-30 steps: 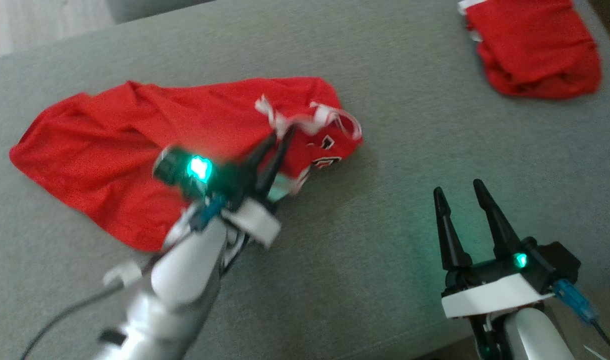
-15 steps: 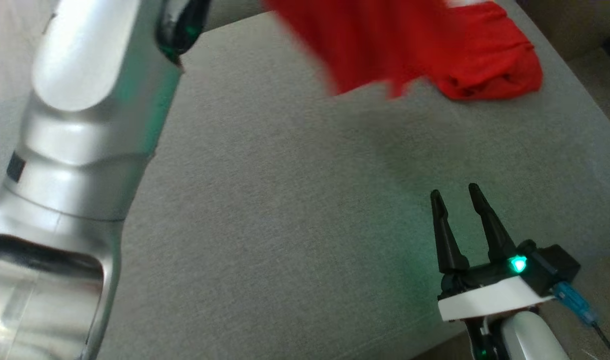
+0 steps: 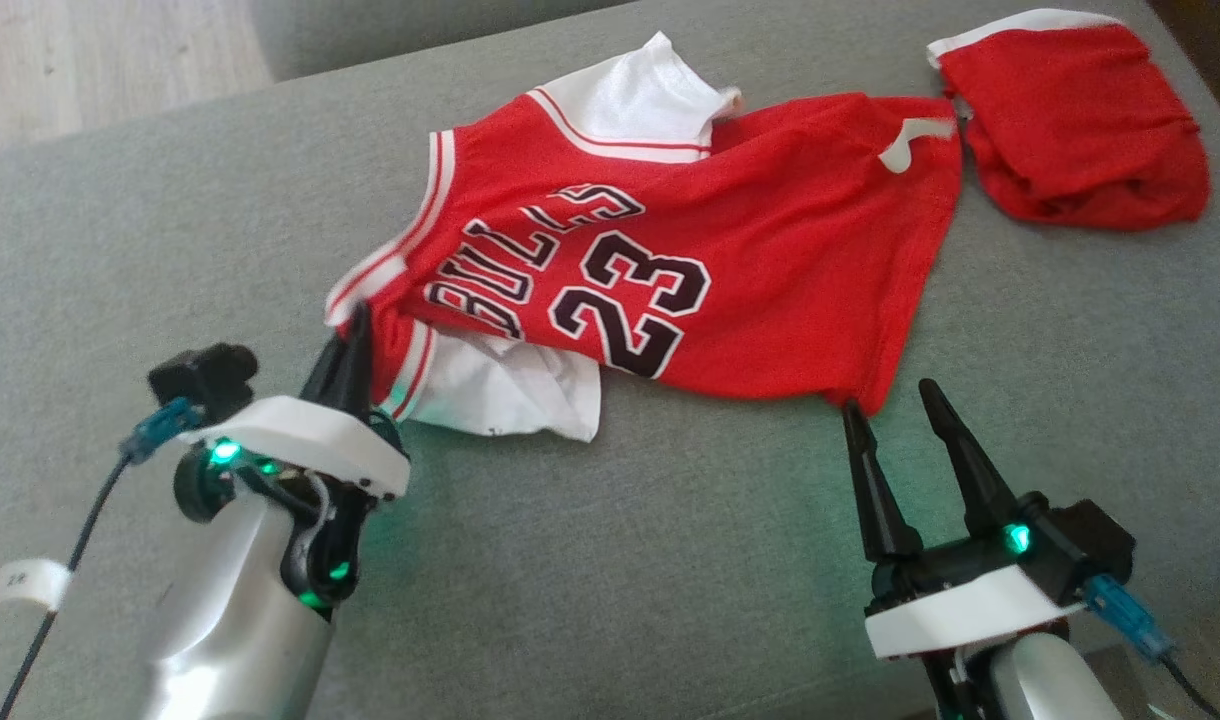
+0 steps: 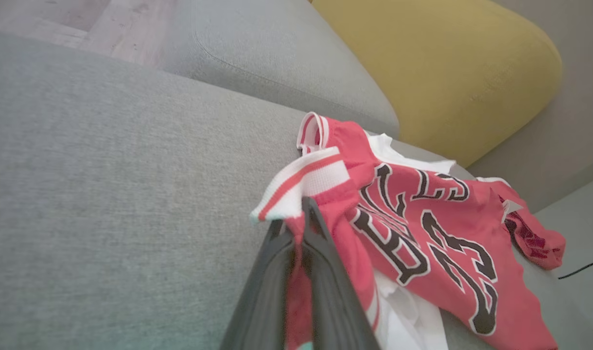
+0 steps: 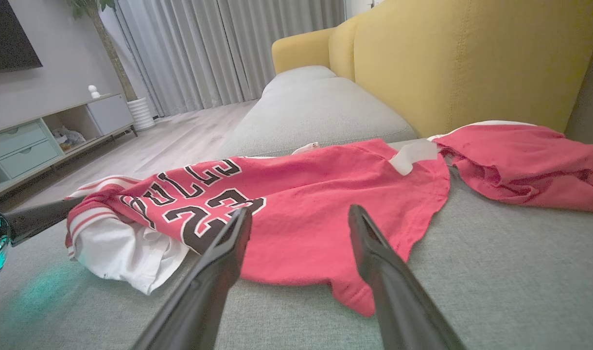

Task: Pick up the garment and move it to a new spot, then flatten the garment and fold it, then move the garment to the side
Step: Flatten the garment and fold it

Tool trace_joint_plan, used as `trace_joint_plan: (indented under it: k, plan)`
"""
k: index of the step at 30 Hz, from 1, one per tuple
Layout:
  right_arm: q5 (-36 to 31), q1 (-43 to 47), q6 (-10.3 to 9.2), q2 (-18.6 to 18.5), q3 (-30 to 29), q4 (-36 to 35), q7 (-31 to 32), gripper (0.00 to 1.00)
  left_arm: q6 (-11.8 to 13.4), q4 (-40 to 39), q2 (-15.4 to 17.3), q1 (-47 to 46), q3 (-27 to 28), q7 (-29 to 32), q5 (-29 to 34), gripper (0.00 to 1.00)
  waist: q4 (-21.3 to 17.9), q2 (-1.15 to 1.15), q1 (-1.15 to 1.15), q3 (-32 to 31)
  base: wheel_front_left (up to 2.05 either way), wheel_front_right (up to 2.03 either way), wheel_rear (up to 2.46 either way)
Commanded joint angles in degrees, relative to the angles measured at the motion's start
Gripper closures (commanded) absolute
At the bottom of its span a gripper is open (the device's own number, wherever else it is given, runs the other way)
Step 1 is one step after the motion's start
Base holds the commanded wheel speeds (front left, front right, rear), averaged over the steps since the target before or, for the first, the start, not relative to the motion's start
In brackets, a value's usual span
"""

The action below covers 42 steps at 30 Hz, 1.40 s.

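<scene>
Here we recorded the red jersey [image 3: 670,290] lying front-up across the middle of the grey seat [image 3: 620,600], its black "BULLS" and "23" lettering in plain sight. Its collar end pointed toward the seat's left side and its bottom hem toward the seat's right side. White cloth [image 3: 500,395] spilled out from under the jersey on the seat's near side, and more white showed at an armhole toward the seat's far edge.

The left claw [image 3: 356,322] stood over the seat's near left part with its two dark fingers pressed together. They pinched the jersey at its red-and-white striped trim. In the left wrist view we saw red fabric caught between the fingers and the trim bunched at their tips.

The right claw [image 3: 888,398] stood over the seat's near right part, fingers spread wide and holding nothing. One corner of the hem lay just ahead of its tips. We could not tell whether it touched them.

A second red garment [image 3: 1070,130], crumpled, lay at the seat's far right corner, just beside the jersey's hem. A yellow backrest [image 5: 471,58] rose behind the seat.
</scene>
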<state>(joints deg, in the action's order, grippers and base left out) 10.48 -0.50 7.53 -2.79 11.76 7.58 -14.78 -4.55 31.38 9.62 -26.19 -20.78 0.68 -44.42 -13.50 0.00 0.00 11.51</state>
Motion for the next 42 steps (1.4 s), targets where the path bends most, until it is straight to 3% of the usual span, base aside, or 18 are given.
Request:
trace_joint_plan:
  k: [1,9,15,20,21,22,23,28,32,33,36,39,42]
  plan:
    - [-0.5,-1.2,-0.04,-0.1,1.0,-1.6,-0.2,0.0,0.1,-2.9,1.9,-2.1,3.1,-1.9,-0.4,1.0,1.1,0.0,0.0,0.8,0.0,0.0,0.0]
    - [-1.5,0.1,-0.04,-0.1,-0.7,-1.7,-0.2,0.0,0.6,-8.3,4.4,7.7,4.8,-4.1,-1.9,1.0,4.0,0.0,0.0,0.6,0.0,0.0,0.0]
    - [-1.7,1.1,-0.04,-0.1,-1.6,-1.8,-0.2,0.0,4.2,-18.6,5.5,20.0,5.4,-4.8,-2.5,1.0,8.5,0.0,0.0,-0.4,0.0,0.0,0.0]
    - [-2.1,1.3,-0.04,-0.1,-1.3,-1.8,-0.2,0.0,5.9,-23.6,5.6,25.1,3.9,-2.6,-2.5,1.0,10.8,0.0,0.0,-0.7,0.0,0.0,0.0]
    - [-2.2,1.2,-0.04,-0.2,-1.3,-1.8,-0.2,0.0,6.5,-24.8,6.0,25.6,3.8,-2.3,-2.0,0.92,11.1,0.0,0.0,-0.6,0.0,0.0,0.0]
    - [-2.3,1.1,-0.04,-0.3,-1.2,-1.9,-0.2,0.0,7.3,-26.1,6.6,25.8,3.8,-2.3,-1.2,0.51,11.3,0.0,0.0,-0.4,0.0,0.0,0.0]
    - [-2.3,0.9,-0.04,-0.4,-1.1,-2.0,-0.2,0.0,8.0,-27.5,7.4,25.7,3.8,-2.2,-0.1,0.0,11.3,0.0,0.0,-0.1,0.0,0.0,0.0]
    - [-2.0,-0.3,-0.04,-0.8,-1.1,-2.6,-0.2,0.0,10.2,-37.3,12.8,21.0,4.3,-0.6,5.8,0.0,10.3,0.0,0.0,2.1,0.0,0.0,0.0]
    - [-1.8,-1.5,-0.04,-1.1,-0.7,-2.9,-0.2,0.0,9.9,-44.3,18.6,11.0,4.1,6.1,10.4,0.0,8.6,0.0,0.0,5.0,0.0,0.0,0.0]
    - [-1.6,-2.7,-0.04,-1.2,-0.1,-3.0,-0.2,0.0,8.4,-45.7,21.0,4.1,3.0,10.6,12.2,0.0,7.3,0.0,0.0,6.9,0.0,0.0,0.0]
    - [-1.4,-4.8,-0.04,-1.3,0.2,-2.8,-0.2,0.0,4.8,-43.9,22.6,-7.1,0.1,17.6,13.7,0.0,5.0,0.0,0.0,9.8,0.0,0.0,0.0]
    - [-1.1,-6.6,-0.04,-1.0,1.1,-2.9,-0.2,0.0,1.1,-38.8,22.3,-17.3,-3.1,23.4,14.2,0.0,2.1,0.0,0.0,12.6,0.0,0.0,0.0]
    - [-0.8,-8.2,-0.04,-0.8,2.3,-2.9,-0.2,0.0,-0.9,-31.5,21.3,-25.7,-5.8,26.8,14.8,0.0,-0.9,0.0,0.0,15.5,0.0,0.0,0.0]
